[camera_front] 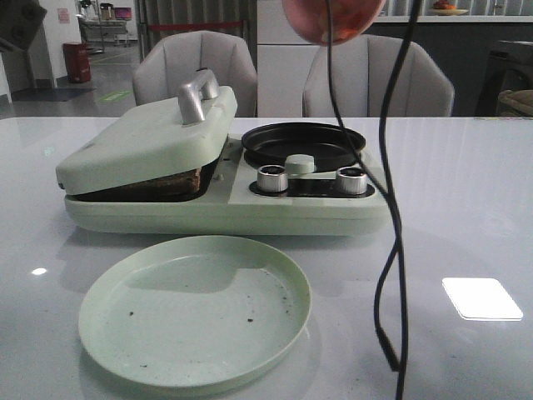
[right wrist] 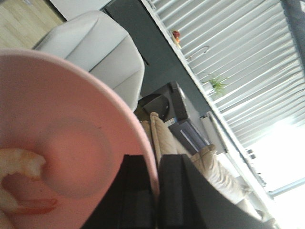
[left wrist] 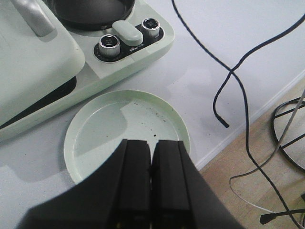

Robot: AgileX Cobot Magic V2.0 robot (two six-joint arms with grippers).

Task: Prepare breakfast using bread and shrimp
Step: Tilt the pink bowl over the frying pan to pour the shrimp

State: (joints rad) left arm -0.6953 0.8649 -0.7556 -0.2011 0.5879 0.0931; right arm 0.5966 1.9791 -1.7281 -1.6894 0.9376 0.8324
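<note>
A brown-crusted slice of bread point(camera_front: 166, 182) lies clamped under the pale green lid point(camera_front: 150, 133) of the breakfast maker. High above the black pan point(camera_front: 301, 143) hangs a pink bowl point(camera_front: 333, 18). My right gripper point(right wrist: 156, 164) is shut on the rim of the pink bowl point(right wrist: 71, 109), which is tilted, and shrimp point(right wrist: 21, 167) lie inside it. My left gripper point(left wrist: 152, 145) is shut with nothing in it, hovering over the near side of the green plate point(left wrist: 95, 129). Neither gripper shows in the front view.
The green plate point(camera_front: 196, 310), with only dark crumbs on it, sits in front of the maker. Two knobs point(camera_front: 272, 178) and a switch face the front. Black cables point(camera_front: 387, 250) hang down on the right. The table edge point(left wrist: 248, 124) is close to the plate.
</note>
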